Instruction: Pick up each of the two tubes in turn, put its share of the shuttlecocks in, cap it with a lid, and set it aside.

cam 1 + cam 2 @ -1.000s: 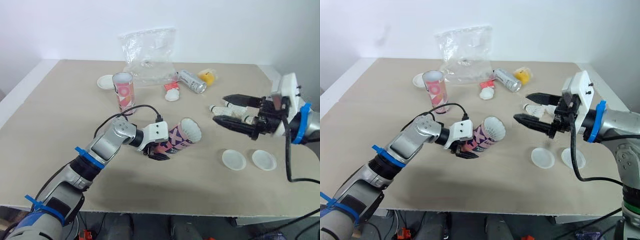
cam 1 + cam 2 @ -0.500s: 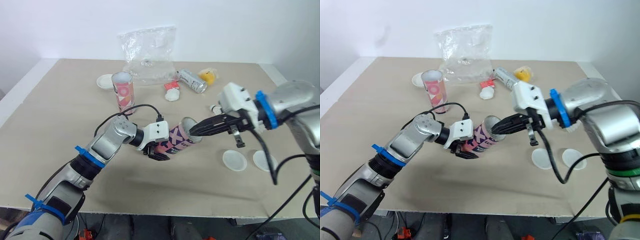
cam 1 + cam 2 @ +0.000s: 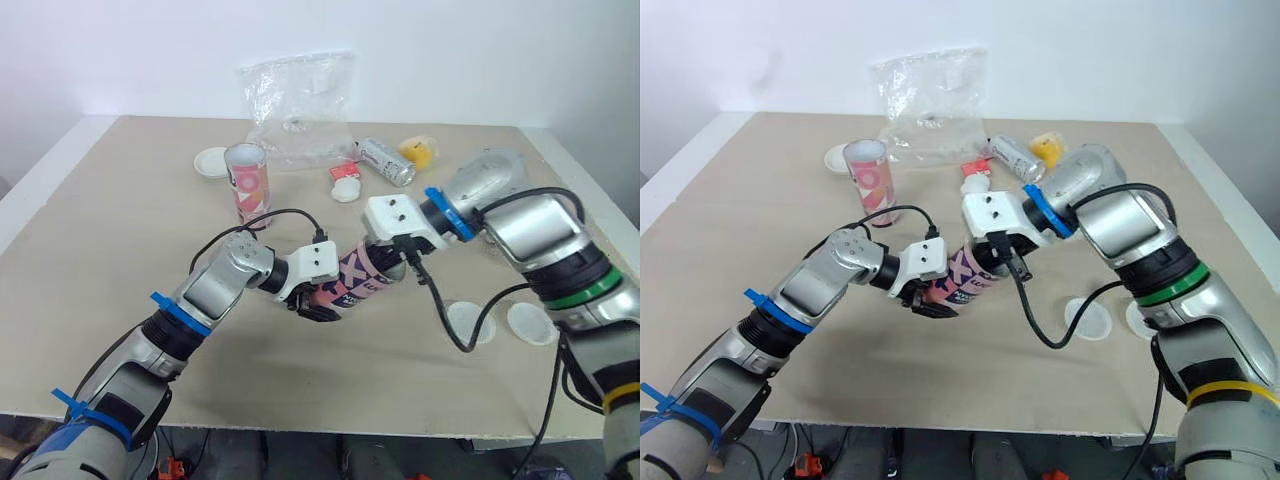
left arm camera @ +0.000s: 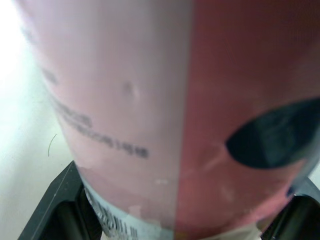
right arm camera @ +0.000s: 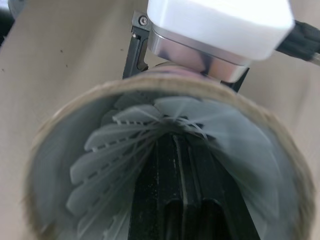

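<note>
A pink and purple tube (image 3: 355,278) hangs tilted above the table's middle, and my left gripper (image 3: 316,300) is shut on its lower end. My right gripper (image 5: 175,146) is shut, its fingers pushed into the tube's open mouth. Inside the tube, white shuttlecock feathers (image 5: 110,150) ring the black fingers. A second pink tube (image 3: 246,183) stands upright at the back left, its top open. Two white lids (image 3: 469,320) (image 3: 528,322) lie flat at the right, and a third lid (image 3: 211,162) lies behind the upright tube.
A crumpled clear plastic bag (image 3: 300,110) lies at the back centre. Beside it are a silver can (image 3: 385,162) on its side, a yellow object (image 3: 418,152) and a small red and white object. A black cable loops from my right wrist over the table.
My right gripper has shut and swung left into the tube's mouth, pushing the shuttlecock that sat at the rim deeper inside. The left gripper and tube have stayed put.
</note>
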